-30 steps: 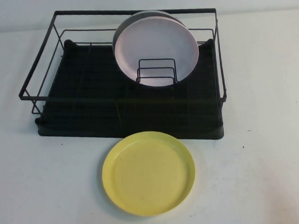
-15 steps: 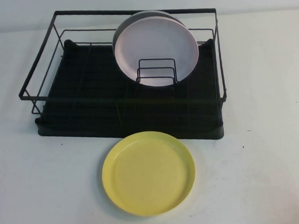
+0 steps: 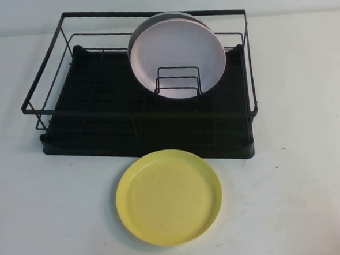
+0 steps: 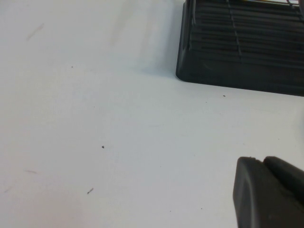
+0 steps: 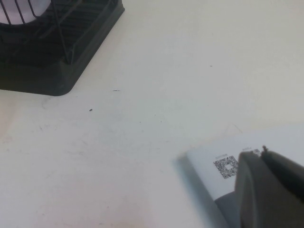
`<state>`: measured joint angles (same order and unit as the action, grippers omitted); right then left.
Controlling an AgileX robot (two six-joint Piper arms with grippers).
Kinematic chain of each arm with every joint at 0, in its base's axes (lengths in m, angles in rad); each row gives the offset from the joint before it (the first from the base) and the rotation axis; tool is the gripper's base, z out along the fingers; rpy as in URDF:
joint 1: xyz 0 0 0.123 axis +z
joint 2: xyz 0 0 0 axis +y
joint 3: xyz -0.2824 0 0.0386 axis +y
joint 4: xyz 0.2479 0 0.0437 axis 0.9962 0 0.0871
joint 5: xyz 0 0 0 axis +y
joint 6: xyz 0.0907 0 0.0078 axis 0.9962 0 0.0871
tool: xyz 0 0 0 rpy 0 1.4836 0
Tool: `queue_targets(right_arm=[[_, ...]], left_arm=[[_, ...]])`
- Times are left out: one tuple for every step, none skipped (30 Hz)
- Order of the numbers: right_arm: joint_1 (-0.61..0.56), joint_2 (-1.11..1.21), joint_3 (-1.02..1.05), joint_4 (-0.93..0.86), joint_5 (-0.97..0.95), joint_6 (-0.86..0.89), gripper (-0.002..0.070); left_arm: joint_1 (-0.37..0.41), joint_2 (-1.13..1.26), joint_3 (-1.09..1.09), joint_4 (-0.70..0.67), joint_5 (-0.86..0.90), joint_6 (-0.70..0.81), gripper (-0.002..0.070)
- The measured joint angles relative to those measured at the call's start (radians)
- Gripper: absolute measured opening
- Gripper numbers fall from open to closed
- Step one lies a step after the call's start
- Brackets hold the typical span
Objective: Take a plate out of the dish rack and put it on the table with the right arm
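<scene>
Neither set of jaws showed enough to judge: the left gripper (image 4: 268,192) appeared only as a dark edge in its own wrist view, above bare counter (image 4: 118,133) near a corner of the dish rack (image 4: 242,52), and I could not tell whether it was open or closed; likewise the right gripper (image 5: 270,190), a dark edge over a white sheet with a printed code (image 5: 225,166), holding nothing visible. The plate (image 3: 169,197) lay flat on the counter (image 3: 306,96) at 6 o'clock of the dish rack (image 3: 139,100), just beside its front edge. A pink plate (image 3: 177,55) stood upright in the rack's wire holder, a grey plate (image 3: 152,20) behind it. Nothing had shifted since the earlier frames
</scene>
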<state>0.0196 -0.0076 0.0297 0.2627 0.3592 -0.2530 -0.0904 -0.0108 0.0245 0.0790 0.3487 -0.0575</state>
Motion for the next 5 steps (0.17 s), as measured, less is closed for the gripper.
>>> queue_targets(right_arm=[[0.000, 0.000, 0.000, 0.000, 0.000, 0.000, -0.0018], [0.000, 0.000, 0.000, 0.000, 0.000, 0.000, -0.0018], [0.000, 0.000, 0.000, 0.000, 0.000, 0.000, -0.0018], [0.000, 0.000, 0.000, 0.000, 0.000, 0.000, -0.0018], [0.000, 0.000, 0.000, 0.000, 0.000, 0.000, -0.0018]], left_arm=[[0.000, 0.000, 0.000, 0.000, 0.000, 0.000, -0.0004], [0.000, 0.000, 0.000, 0.000, 0.000, 0.000, -0.0004], [0.000, 0.000, 0.000, 0.000, 0.000, 0.000, -0.0004], [0.000, 0.000, 0.000, 0.000, 0.000, 0.000, -0.0004], [0.000, 0.000, 0.000, 0.000, 0.000, 0.000, -0.0004]])
